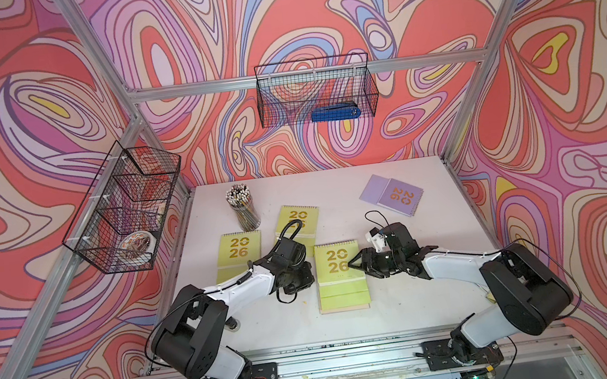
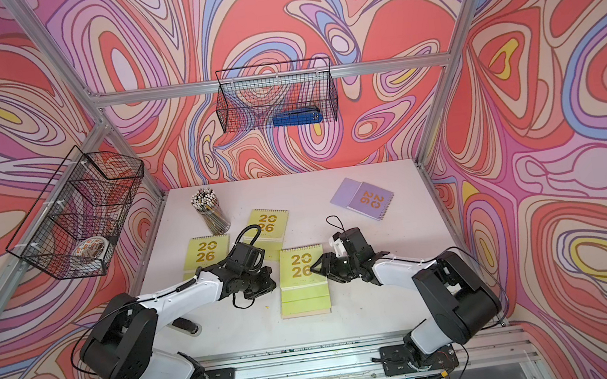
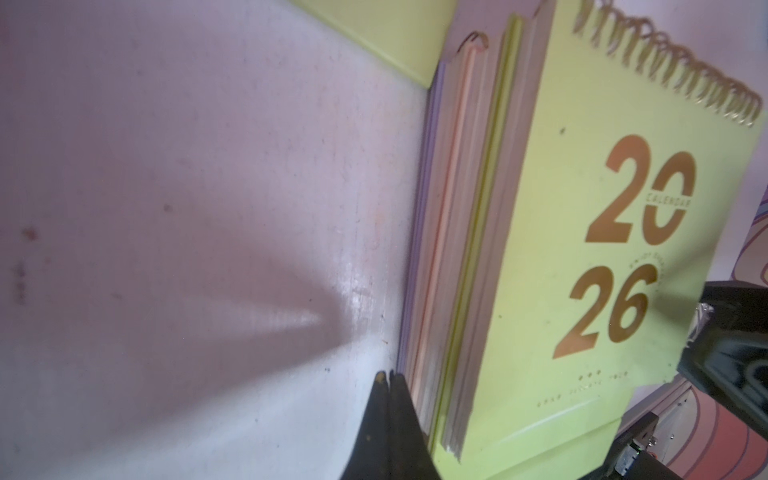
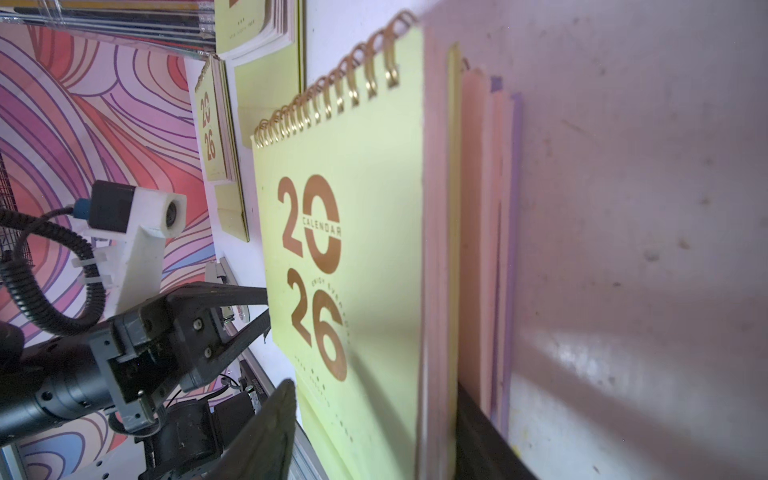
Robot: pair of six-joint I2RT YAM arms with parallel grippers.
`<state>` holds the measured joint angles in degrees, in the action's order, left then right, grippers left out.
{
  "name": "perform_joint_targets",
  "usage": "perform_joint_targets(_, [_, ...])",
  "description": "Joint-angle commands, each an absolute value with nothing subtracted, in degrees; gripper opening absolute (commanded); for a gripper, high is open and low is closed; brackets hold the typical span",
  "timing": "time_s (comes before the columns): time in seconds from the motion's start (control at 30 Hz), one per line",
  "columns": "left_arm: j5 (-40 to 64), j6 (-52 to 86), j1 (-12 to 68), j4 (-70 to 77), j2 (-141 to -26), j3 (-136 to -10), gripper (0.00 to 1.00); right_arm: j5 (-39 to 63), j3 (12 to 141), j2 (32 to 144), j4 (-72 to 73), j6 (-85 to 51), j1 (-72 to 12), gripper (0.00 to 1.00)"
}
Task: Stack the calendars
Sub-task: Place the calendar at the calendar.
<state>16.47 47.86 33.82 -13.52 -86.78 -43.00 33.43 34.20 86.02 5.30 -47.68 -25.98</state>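
Calendars (image 1: 341, 276) stacked centrally show only side edges beneath 1 yellow-green cover.

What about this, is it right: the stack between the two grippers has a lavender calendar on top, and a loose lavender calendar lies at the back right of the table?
Not quite. The stack's top calendar is yellow-green, not lavender, as both top views show. The loose lavender calendar does lie at the back right.

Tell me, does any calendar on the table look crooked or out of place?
Yes: the lavender calendar lies alone near the far right corner of the table, turned askew with its 2026 sideways, unlike the squarely placed centre stack.
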Motion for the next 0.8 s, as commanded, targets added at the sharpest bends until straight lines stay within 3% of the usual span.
perform_joint_targets(0.0, [15.4,48.5,34.2,-14.8,-87.3,-43.7,0.0,32.3,35.8,86.5,4.7,-46.8,-26.3,0.6])
perform_joint_targets(0.13, [15.2,48.3,34.2,-14.8,-87.0,-43.8,0.0,31.6,36.1,86.3,3.7,-46.5,-26.4,0.66])
perform_joint_targets(0.33, [13.8,47.4,34.2,-18.1,-86.3,-44.6,0.0,29.9,36.6,85.5,1.7,-46.2,-26.3,0.85])
perform_joint_targets(0.77, [13.1,46.1,34.2,-20.9,-86.1,-47.4,0.0,23.6,39.8,82.8,-7.9,-44.6,-26.3,0.94])
